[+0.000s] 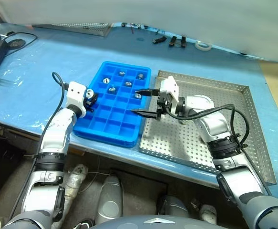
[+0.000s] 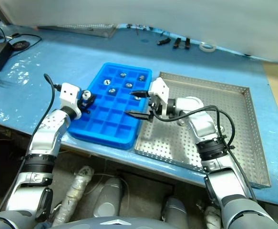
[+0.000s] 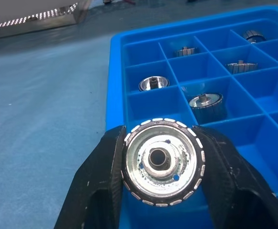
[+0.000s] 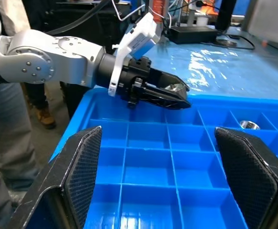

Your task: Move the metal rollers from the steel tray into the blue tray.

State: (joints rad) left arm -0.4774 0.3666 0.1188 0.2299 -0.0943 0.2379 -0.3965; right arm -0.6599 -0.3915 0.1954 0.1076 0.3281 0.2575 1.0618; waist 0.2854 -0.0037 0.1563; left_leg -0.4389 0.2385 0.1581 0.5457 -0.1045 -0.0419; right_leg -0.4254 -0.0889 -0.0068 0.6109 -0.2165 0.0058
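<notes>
Rollers are mostly sorted already, six of them sitting in the upper cells of the blue tray [image 1: 111, 125], middle of the frame in the head view. One more metal roller [image 3: 161, 161] is clamped between the fingers of the left gripper [image 1: 90, 98], which hangs right at the tray's left rim. From the wrist camera you look straight down the roller's bore, so its axis runs along the fingers, and the open cells lie just ahead and slightly to the right of it, the nearest column empty but for one roller. So the drop looks like a short push forward over the rim, then letting go.

The right gripper [image 1: 145, 101] is spread wide with nothing in it, pointing sideways over the tray's right edge, next to the steel tray [image 1: 246, 119], whose visible floor looks bare but for a roller or so partly hidden by the arm. Left arm is clearly the one closer to finishing this.
</notes>
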